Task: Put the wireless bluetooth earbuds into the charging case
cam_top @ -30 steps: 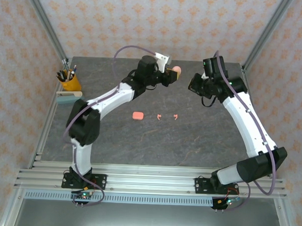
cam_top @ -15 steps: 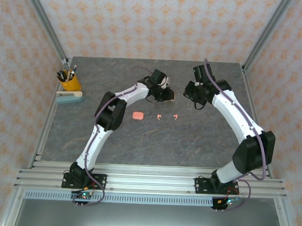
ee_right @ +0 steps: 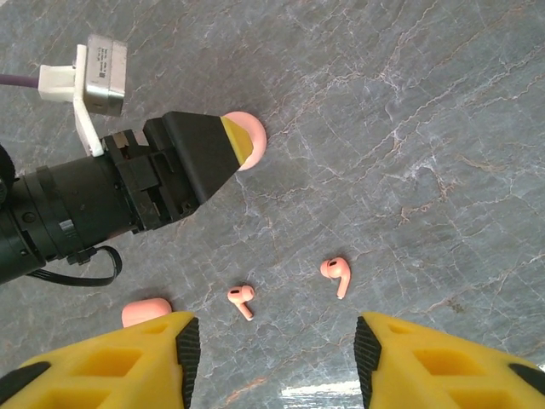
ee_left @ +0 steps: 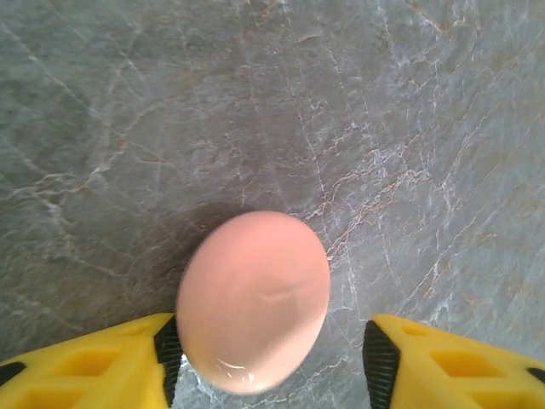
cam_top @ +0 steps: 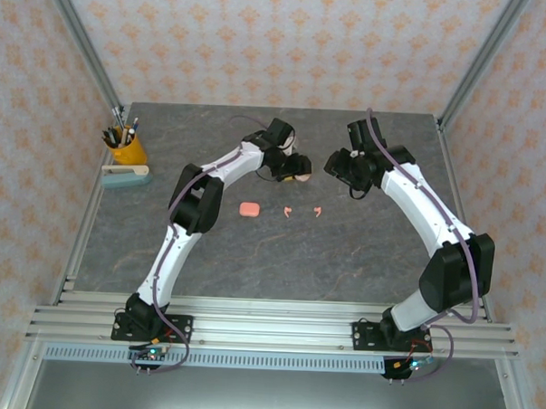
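A smooth pink egg-shaped object (ee_left: 253, 300) lies on the grey marble table, between the fingers of my left gripper (ee_left: 271, 362). That gripper is open: its left pad (ee_left: 169, 354) is against the object and the right pad stands clear of it. Two pale-pink earbuds (ee_right: 242, 298) (ee_right: 336, 273) lie loose on the table in front of my right gripper (ee_right: 272, 358), which hangs open above them with nothing in it. The pink charging case (cam_top: 249, 208) rests just left of the earbuds. In the top view the left gripper (cam_top: 300, 171) and the right gripper (cam_top: 341, 167) face each other.
A yellow cup of pens (cam_top: 126, 149) and a teal block (cam_top: 125, 175) sit at the table's left edge. Metal posts (cam_top: 83, 40) frame the back corners. The left arm's wrist camera (ee_right: 95, 64) juts up close to the right gripper.
My left gripper came down from the raised back position to the table and opened, letting the pink egg-shaped object go. My right gripper swung slightly left and opened.
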`<state>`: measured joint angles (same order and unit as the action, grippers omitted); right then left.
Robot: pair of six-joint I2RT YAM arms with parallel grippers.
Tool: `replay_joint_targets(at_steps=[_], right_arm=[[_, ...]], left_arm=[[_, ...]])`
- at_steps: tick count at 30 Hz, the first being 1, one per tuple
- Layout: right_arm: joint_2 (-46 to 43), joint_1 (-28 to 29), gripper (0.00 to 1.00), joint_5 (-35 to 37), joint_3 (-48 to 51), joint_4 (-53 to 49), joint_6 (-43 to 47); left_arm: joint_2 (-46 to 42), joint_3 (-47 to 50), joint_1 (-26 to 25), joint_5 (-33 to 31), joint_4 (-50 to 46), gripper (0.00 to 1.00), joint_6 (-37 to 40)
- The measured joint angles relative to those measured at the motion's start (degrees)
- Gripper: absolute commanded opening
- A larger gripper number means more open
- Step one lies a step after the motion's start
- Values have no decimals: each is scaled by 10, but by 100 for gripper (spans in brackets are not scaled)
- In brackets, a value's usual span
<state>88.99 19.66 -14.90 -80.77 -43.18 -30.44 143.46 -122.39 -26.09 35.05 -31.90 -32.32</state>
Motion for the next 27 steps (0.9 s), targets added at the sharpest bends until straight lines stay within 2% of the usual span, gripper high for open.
replay_joint_targets(at_steps=[1,4,6,8,12,16,18,21,22,27], right_arm=[[0,0,58,-1,0,0,0],[0,0,64,-5,0,2,0],[0,2,67,-8,0,5,0],[0,7,69,-10,0,7,1],[22,43,72,-7,-6,12,0],[96,103,79,2,-43,12,-7],[142,132,84,8,-76,7,-11],[222,173,86,23,-150,-9,-20],[248,185,99,28,-178,-15,-24],[355,229,99,47,-302,-59,-43]], left_arm=[[-2,-3,2,-5,-8,72,6],[-19,-6,6,-21,-30,79,21],[-40,-4,10,-32,-42,91,30],[-77,7,19,-47,-49,95,39],[-180,56,42,-85,-49,99,54],[-308,149,73,-138,-35,100,59],[-370,207,91,-171,-22,100,58],[-446,297,121,-220,1,100,51],[-468,328,132,-234,9,100,46],[-545,451,196,-278,35,100,1]])
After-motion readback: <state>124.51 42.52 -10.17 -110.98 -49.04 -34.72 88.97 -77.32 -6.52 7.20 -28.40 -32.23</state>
